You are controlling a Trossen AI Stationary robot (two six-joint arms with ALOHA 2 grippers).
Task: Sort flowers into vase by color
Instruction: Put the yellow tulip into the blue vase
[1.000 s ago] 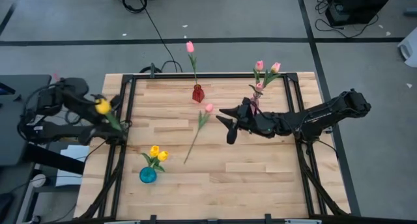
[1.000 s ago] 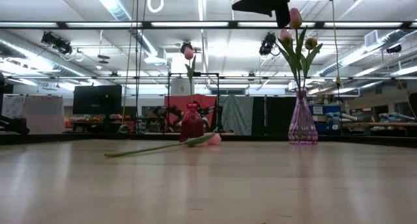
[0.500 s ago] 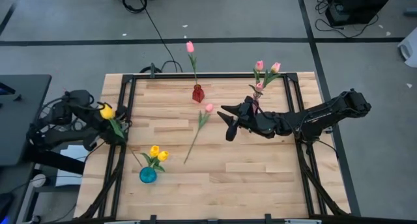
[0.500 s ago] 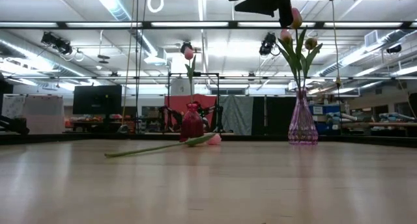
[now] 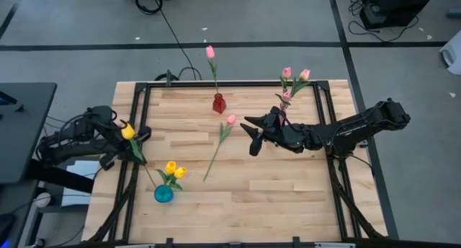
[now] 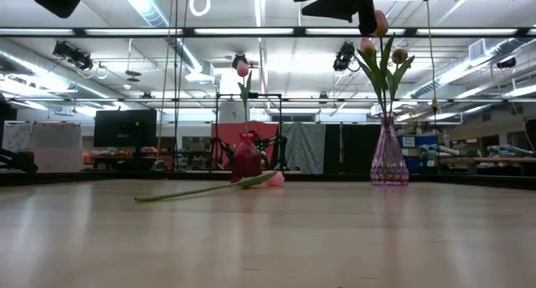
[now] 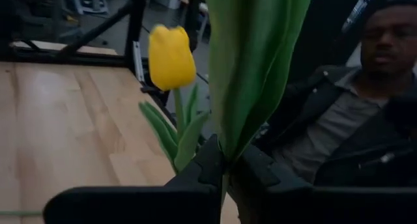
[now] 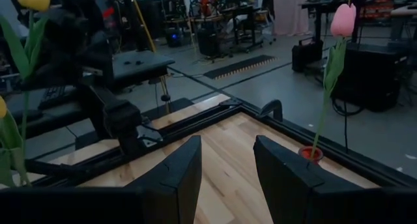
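Since the earlier frame, the left gripper [image 5: 134,141] has carried its yellow tulip [image 5: 127,132] rightward to the table's [image 5: 288,190] left edge, fingers clamped on the stem, just above the blue vase [image 5: 163,193] holding 2 yellow tulips [image 5: 174,169]. Over mid-table, the right gripper [image 5: 249,138] hangs with fingers spread, empty, near the loose pink tulip [image 5: 230,120] lying on the wood.

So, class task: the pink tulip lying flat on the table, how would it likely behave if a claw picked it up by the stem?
The pink tulip has a long thin stem, so it would probably be light and sag toward the bud. Its round stem might roll or slide on the smooth wooden table. The right claw, open nearby, may need a narrow pinch.
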